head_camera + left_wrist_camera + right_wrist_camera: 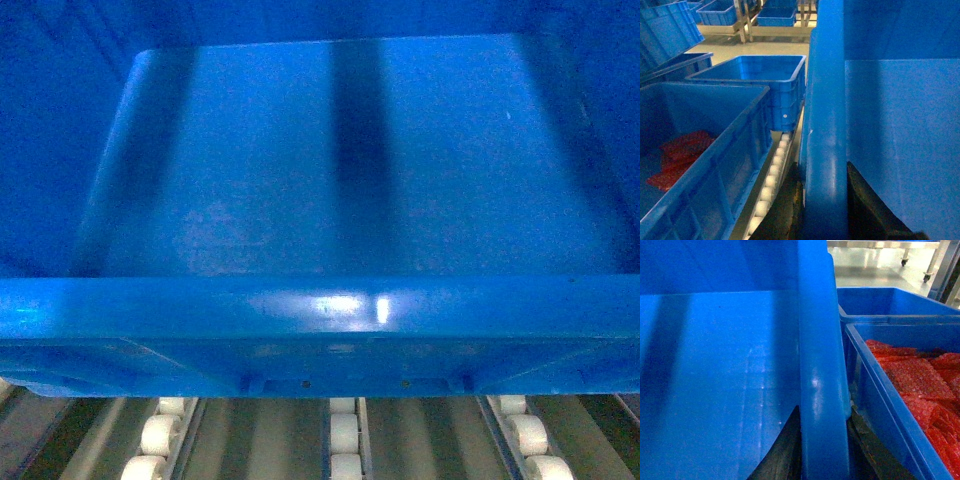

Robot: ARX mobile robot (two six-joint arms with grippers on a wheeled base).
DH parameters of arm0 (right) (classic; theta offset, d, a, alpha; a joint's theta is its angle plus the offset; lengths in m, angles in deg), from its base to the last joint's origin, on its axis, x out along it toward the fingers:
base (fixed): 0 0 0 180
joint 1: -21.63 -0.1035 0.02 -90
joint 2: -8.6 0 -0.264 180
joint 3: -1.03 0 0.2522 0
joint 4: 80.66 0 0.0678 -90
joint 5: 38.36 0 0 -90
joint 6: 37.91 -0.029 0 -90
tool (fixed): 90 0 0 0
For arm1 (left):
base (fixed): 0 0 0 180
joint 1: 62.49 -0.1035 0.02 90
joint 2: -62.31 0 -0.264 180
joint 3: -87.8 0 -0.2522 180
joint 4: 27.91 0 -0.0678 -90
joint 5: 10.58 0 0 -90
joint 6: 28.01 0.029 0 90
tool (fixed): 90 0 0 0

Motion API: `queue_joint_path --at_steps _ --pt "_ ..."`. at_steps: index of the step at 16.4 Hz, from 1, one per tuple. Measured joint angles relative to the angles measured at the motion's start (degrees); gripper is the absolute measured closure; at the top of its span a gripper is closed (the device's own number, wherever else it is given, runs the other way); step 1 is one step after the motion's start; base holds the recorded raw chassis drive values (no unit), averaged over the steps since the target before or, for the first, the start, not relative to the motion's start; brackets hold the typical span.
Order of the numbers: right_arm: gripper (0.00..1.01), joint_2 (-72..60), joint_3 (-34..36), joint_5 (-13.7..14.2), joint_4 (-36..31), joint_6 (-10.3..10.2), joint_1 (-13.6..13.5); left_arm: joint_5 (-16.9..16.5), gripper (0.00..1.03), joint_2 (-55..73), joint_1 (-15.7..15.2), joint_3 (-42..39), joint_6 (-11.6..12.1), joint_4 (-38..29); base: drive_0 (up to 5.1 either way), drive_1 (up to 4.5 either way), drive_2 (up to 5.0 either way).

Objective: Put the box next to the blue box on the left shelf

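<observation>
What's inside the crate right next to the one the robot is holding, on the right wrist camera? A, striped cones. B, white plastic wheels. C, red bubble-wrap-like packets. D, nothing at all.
C: the neighbouring crate beside the held box contains red textured packets.

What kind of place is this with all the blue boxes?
Probably a warehouse or factory storeroom. Blue plastic crates stand in rows on a roller rack of small white wheels, more crates sit on far shelves, and one crate holds red bubble-wrap bags. Both grippers clamp the box.
</observation>
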Motion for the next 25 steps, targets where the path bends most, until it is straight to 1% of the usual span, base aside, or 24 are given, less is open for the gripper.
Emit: queue_joint_path --at_steps 10,11,12,13,16,17,18,19,20,22,24,25 --pt "0.84 0.0 0.0 0.0 0.0 0.0 0.0 0.0 0.88 0.0 0.0 0.0 0.0 0.0 0.0 0.0 0.0" --pt "0.84 0.3 -0.4 -1.9 2.4 0.0 0.6 0.0 0.88 0.0 0.0 0.0 0.0 0.5 0.0 0.0 0.0" --pt "0.84 0.5 -1.1 -4.7 4.6 -0.2 1.6 -0.2 0.88 -0.4 0.0 0.6 -0.3 3.2 0.0 0.0 0.0" --pt "0.84 0.5 -1.5 -6.2 6.5 -0.4 2.0 -0.2 0.88 -0.5 0.0 0.6 -0.4 4.5 0.0 0.0 0.0" --pt "0.84 0.0 -1.5 -8.2 9.0 -1.3 2.0 -0.7 0.88 0.9 -0.6 0.6 -0.2 4.7 0.0 0.0 0.0" --pt "0.84 -0.2 -1.7 -9.3 10.6 -1.9 2.4 -1.1 0.88 1.5 -1.0 0.6 0.0 4.3 0.0 0.0 0.0" --pt "0.84 -1.3 -1.9 -10.2 12.0 -3.0 3.1 -1.4 0.88 2.6 -1.2 0.6 0.2 3.8 0.0 0.0 0.0" --pt "0.84 -2.8 -1.9 -11.2 12.5 -3.5 3.8 -1.8 0.88 4.8 -1.2 0.6 0.2 3.2 0.0 0.0 0.0" --pt "0.84 -4.7 -1.9 -12.1 12.1 -3.6 4.6 -2.3 0.88 7.6 -1.2 0.7 -0.7 3.1 0.0 0.0 0.0" --pt "0.84 -8.4 -1.8 -12.7 10.0 -3.0 5.4 -2.6 0.88 11.5 -1.2 2.1 -2.1 4.7 0.0 0.0 0.0" --pt "0.84 -11.4 -2.3 -14.0 9.7 -3.2 6.4 -2.7 0.88 13.7 -0.8 4.6 -2.4 7.8 0.0 0.0 0.0" --pt "0.84 -15.2 -3.9 -15.8 10.5 -3.9 6.8 -2.6 0.88 16.7 -0.8 6.4 -2.2 9.3 0.0 0.0 0.0"
